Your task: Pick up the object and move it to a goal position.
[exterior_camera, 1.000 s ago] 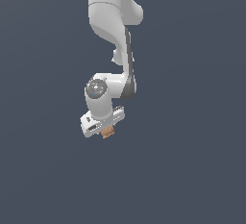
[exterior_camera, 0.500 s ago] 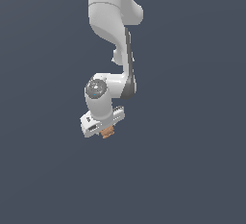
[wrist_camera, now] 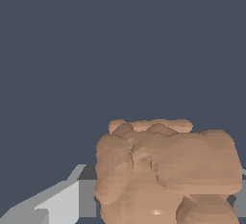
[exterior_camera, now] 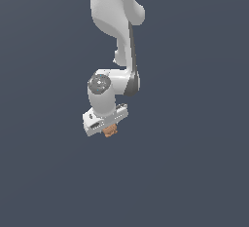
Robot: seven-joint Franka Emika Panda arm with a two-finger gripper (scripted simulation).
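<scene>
Since nothing else fills the scene, the arm comes first:
Arm: white Panda arm (exterior_camera: pixel 114 36) reaching down from the exterior view's top, wrist bent low over a plain dark ground.
Gripper: the gripper (exterior_camera: pixel 108 127) sits at the arm's end; its fingers (wrist_camera: pixel 57 204) look closed in on the object, one grey finger showing beside it in the wrist view.
Object: the object (exterior_camera: pixel 110 131), small, brown-orange and lumpy, sits between the fingers.
Handling: probably light and rigid; bumpy faces may shift, so flatter opposite sides suit the grip best.
</scene>
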